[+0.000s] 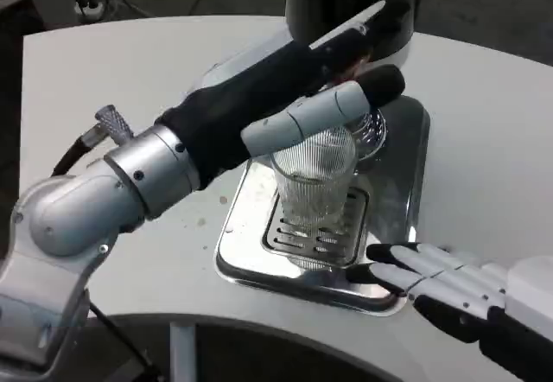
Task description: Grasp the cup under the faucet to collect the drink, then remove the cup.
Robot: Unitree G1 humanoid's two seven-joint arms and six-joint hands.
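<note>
The cup (pixel 314 194), a clear ribbed glass, stands upright on the slotted grate of the steel drip tray (pixel 406 194), right below the faucet (pixel 370 128), whose chrome base shows just behind the rim. I can't make out any drink in it; the glass looks clear from here, though the ribbing makes that hard to judge.

The left hand (pixel 324 75) reaches in over the top of the cup, toward the dark dispenser body (pixel 346 2). One pale finger lies across just above the cup's rim, and the dark fingers run on toward the front of the machine, where a bit of red shows beneath them. Whether they press anything there, or are closed on a lever, I cannot tell; the hand covers its own contact. It doesn't hold the cup.

The right hand (pixel 432 278) hovers well above the near right corner of the tray, fingers straight and a little apart, holding nothing, the tips high over the tray's edge, near the cup but clear of it.

To my eye this is the collecting step: cup in place, the left hand busy at the tap. Taking the cup away isn't begun. Next, I'd guess, the tap needs working until the glass fills, and then the left hand must lift clear of the rim. The right hand can come down to slide in from the side and wrap the glass, keeping it level as it comes out from beneath the spout.
</note>
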